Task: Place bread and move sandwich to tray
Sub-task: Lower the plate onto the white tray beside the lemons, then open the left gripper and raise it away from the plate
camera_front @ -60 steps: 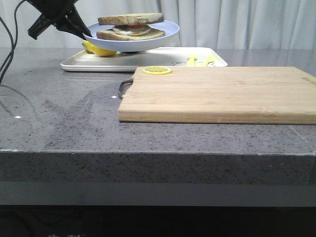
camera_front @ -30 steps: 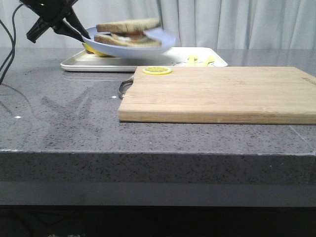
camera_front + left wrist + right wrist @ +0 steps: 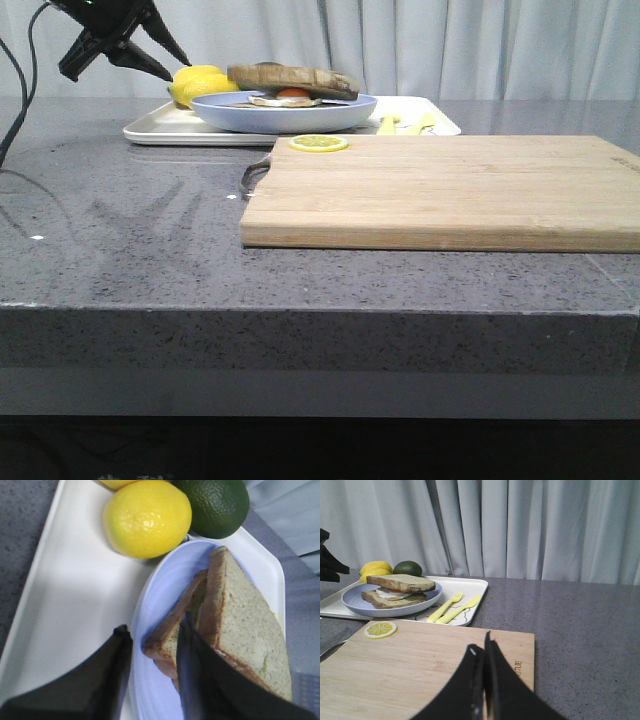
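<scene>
The sandwich (image 3: pixel 292 88) lies on a round pale-blue plate (image 3: pixel 240 115) that rests on the white tray (image 3: pixel 160 128) at the back left. Its top slice is the greenish-tan bread (image 3: pixel 245 625), with fried egg showing under it. My left gripper (image 3: pixel 180 70) is open, just up and left of the plate's rim and apart from it. In the left wrist view its jaws (image 3: pixel 153 624) stand either side of the rim (image 3: pixel 160 590). My right gripper (image 3: pixel 482 642) is shut and empty above the cutting board (image 3: pixel 420 665). It is out of the front view.
Lemons (image 3: pixel 147 517) and a lime (image 3: pixel 215 502) sit on the tray behind the plate. A yellow fork and knife (image 3: pixel 452 607) lie on the tray's right part. A lemon slice (image 3: pixel 318 143) lies on the wooden cutting board (image 3: pixel 450 190), which fills the middle and right of the table.
The plate with the sandwich came down from the air onto the tray. My left gripper let go of its rim and opened. The right arm has not moved.
</scene>
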Controlling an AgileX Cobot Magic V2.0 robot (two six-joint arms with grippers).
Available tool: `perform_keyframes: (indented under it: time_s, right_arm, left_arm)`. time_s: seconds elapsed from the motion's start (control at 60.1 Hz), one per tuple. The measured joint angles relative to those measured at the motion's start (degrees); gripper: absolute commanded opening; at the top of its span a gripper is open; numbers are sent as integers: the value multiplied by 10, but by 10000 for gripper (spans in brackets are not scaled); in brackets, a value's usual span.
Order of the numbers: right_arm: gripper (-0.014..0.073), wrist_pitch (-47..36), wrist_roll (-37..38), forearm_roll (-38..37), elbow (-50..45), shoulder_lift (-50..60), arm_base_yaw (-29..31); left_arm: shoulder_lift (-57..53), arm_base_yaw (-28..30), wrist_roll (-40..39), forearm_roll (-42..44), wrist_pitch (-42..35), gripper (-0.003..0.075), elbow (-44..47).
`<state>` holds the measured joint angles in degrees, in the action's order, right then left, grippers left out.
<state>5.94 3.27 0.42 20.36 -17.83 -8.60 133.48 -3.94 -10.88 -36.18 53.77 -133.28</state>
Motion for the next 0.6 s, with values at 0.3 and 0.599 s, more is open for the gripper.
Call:
perform_keyframes:
  time_s: [0.3,0.599]
  right_arm:
    - [-60,0,0,0,0,0,0]
    - [-60,0,0,0,0,0,0]
  left_arm:
    - [-4,28,0,-16,24,462,0]
    - [-51,71,28,-17,57,65,-4]
